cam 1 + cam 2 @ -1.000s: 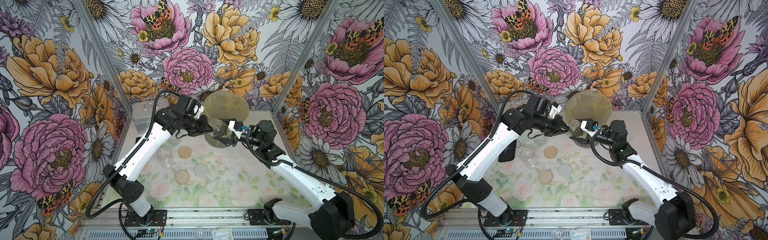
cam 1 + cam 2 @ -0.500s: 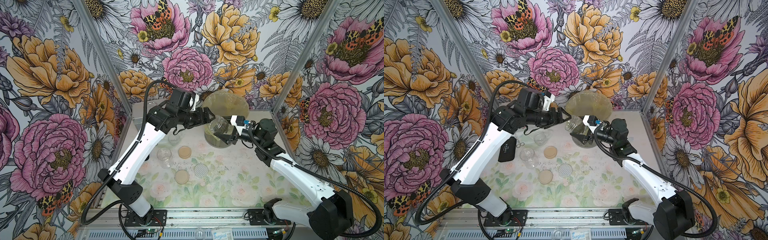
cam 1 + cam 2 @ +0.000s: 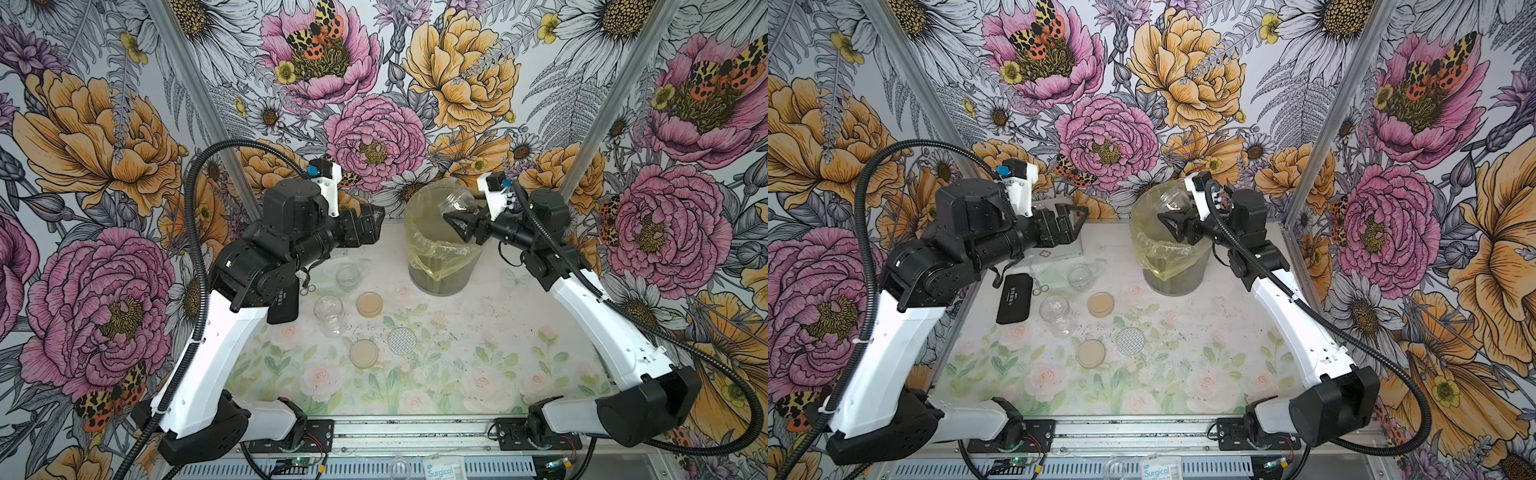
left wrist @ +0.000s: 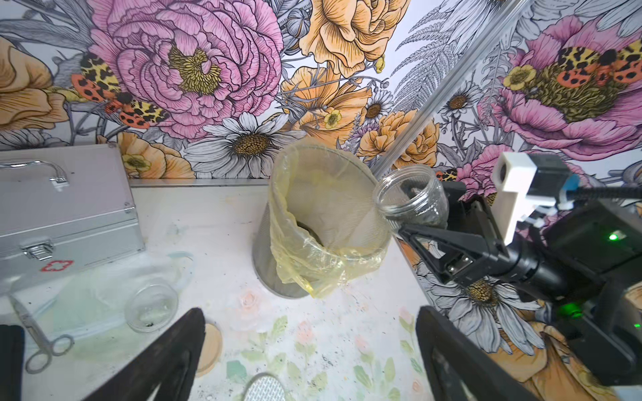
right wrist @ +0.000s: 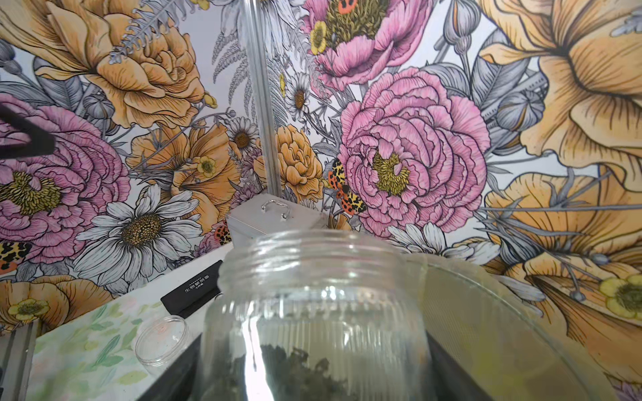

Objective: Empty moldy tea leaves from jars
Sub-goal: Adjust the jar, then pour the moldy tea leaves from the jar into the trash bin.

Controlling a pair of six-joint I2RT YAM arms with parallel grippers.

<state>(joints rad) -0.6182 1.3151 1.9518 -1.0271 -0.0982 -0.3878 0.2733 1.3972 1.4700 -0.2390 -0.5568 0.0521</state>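
Three glass jars in all: one tilted jar in the air, two upright jars on the table.

Right gripper: closed on the tilted jar, with one of the fingers pressed on each side of the glass wall. Holds it up at the upper rim of the single bin, on the right arm's side. Lies nearly on its side, open mouth turned toward the left arm's side.

Inside it, in the right wrist view: one dark crumbly heap of tea leaves, low against the wall and away from the mouth. Also a dark mass at the bottom of the one yellow bag lining the bin, and small dark crumbs scattered over the table.

Both upright jars open, near each other but apart, on the left arm's side of the bin. Almost nothing inside them; a few dark specks in the farther one.

Three lids, none on a jar, all flat on the table and apart: two tan lids and one silver-white dotted lid.

Left gripper: spread wide, nothing between its fingers. Hangs above the table, pointed toward the bin, well apart from it.
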